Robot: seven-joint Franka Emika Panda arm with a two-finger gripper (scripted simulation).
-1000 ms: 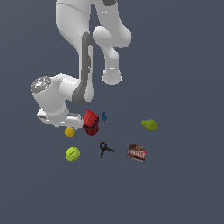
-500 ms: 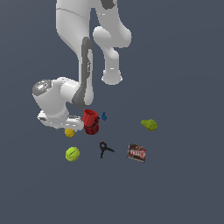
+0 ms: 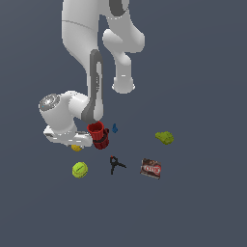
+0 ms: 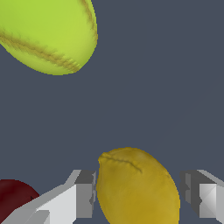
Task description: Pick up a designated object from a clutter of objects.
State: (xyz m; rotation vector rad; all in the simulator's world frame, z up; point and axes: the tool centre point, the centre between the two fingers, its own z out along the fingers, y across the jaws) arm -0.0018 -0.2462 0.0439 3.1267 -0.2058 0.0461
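The designated object point(image 4: 138, 188), a golden-yellow roundish thing, lies between the two fingers of my gripper point(image 4: 141, 197) in the wrist view. One finger point(image 4: 85, 194) is almost against it, and a gap shows before the other finger point(image 4: 199, 197). The gripper is open around it. In the exterior view only a sliver of the designated object point(image 3: 76, 147) shows under the white hand point(image 3: 67, 136). The rest of the clutter of objects lies around it: red cups point(image 3: 98, 135), a lime-green ball point(image 3: 79, 170), a black clamp point(image 3: 115, 165).
A tiny blue piece point(image 3: 115, 128), a dark brown-red box point(image 3: 150, 169) and a yellow-green lump point(image 3: 164, 137) lie toward the exterior view's right. The lime-green ball point(image 4: 46, 33) and a dark red cup edge point(image 4: 15, 197) show in the wrist view.
The hand has come down over the golden-yellow object, which was in plain view beside it before and is now mostly covered.
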